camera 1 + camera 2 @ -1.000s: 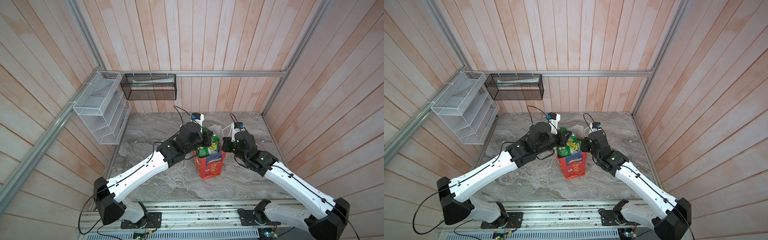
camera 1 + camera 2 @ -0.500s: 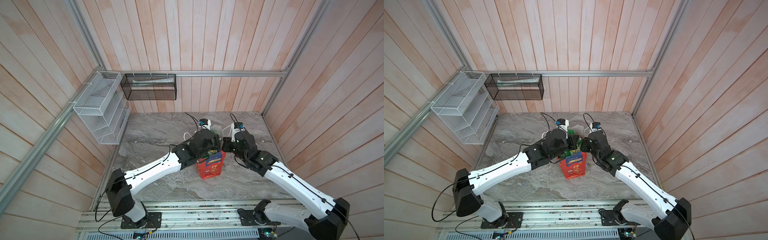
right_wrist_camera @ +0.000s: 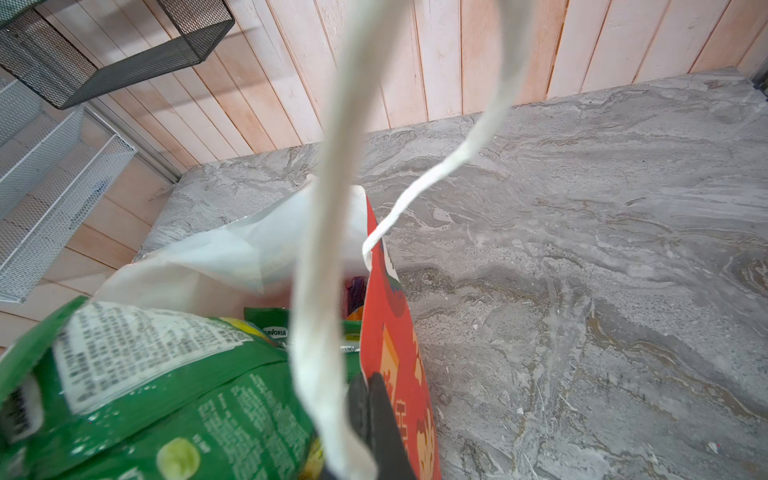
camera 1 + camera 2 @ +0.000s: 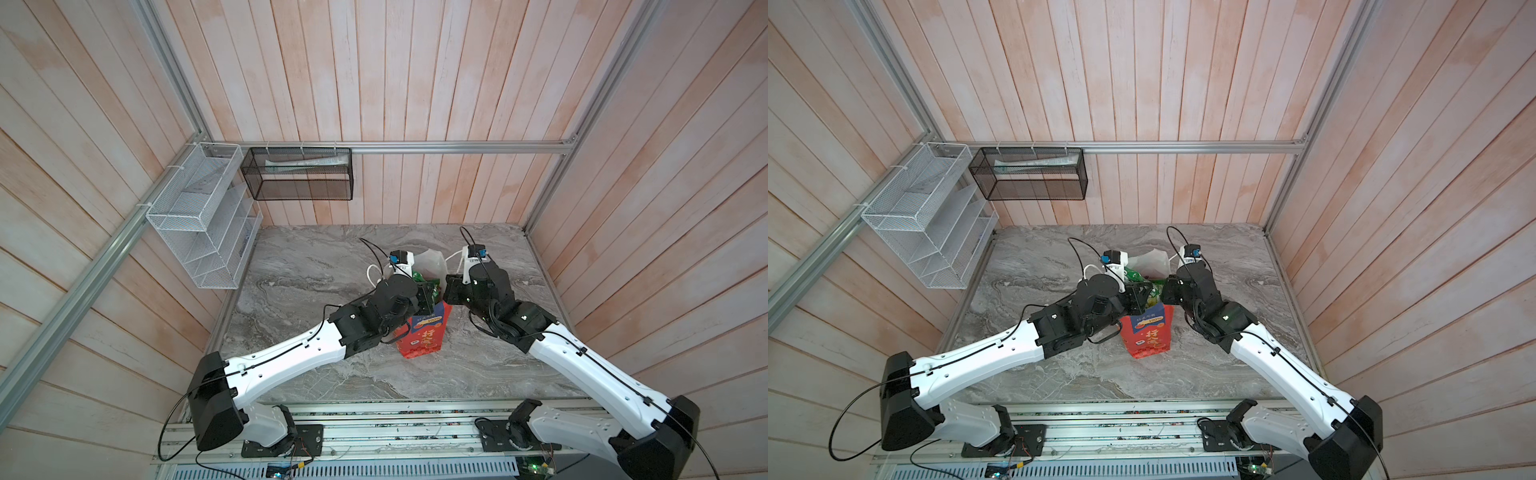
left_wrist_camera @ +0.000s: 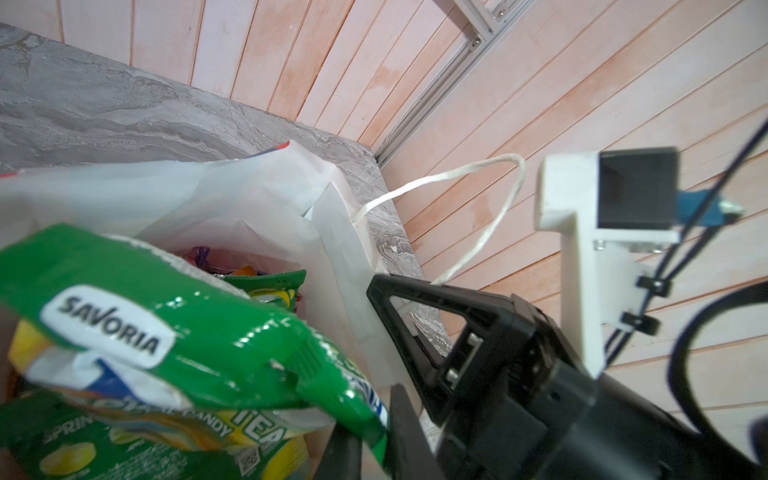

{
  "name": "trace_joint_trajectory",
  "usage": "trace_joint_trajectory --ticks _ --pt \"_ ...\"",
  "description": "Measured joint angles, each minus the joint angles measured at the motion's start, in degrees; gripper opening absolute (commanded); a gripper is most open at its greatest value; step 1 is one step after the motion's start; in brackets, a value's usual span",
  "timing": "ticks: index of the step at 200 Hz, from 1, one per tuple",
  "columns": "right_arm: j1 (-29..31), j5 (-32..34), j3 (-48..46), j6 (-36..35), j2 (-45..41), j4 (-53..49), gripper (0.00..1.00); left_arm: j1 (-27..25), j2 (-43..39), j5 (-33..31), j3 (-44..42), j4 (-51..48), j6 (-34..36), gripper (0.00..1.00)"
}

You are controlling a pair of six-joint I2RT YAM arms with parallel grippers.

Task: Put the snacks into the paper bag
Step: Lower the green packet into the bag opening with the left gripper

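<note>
While the grey marbled desk (image 4: 311, 270) carries the tall red paper gift bag (image 4: 422, 338) upright, the right pincer (image 3: 369, 399) is clenched on that bag's rim at its right side. From the bag's left side the left pincer (image 5: 374, 434) reaches over the white-lined mouth with a corner of a glossy green plastic candy packet (image 5: 166, 316) between its fingers (image 5: 409, 436), though whether that corner is pinched or free I cannot tell. Another green packet (image 5: 124, 453) lies in the bag's mouth beneath it, and a white cord handle (image 3: 328, 249) loops up from the rim beside the right pincer.
</note>
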Motion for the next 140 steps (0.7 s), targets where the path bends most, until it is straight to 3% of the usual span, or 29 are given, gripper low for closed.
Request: trace_joint_trajectory --ticks 15,31,45,140 --pt "0.00 0.02 0.00 -0.02 0.00 0.00 0.00 0.02 -1.38 0.22 0.00 -0.11 0.42 0.30" --pt "0.00 0.02 0.00 -0.02 0.00 0.00 0.00 0.02 -2.51 0.42 0.15 -0.68 1.03 0.47" --pt "0.00 0.02 0.00 0.00 0.00 0.00 0.00 0.00 -3.08 0.70 0.66 -1.53 2.34 0.52" --pt "0.00 0.04 0.00 -0.02 0.00 0.00 0.00 0.02 -1.51 -1.64 11.58 -13.31 9.68 0.53"
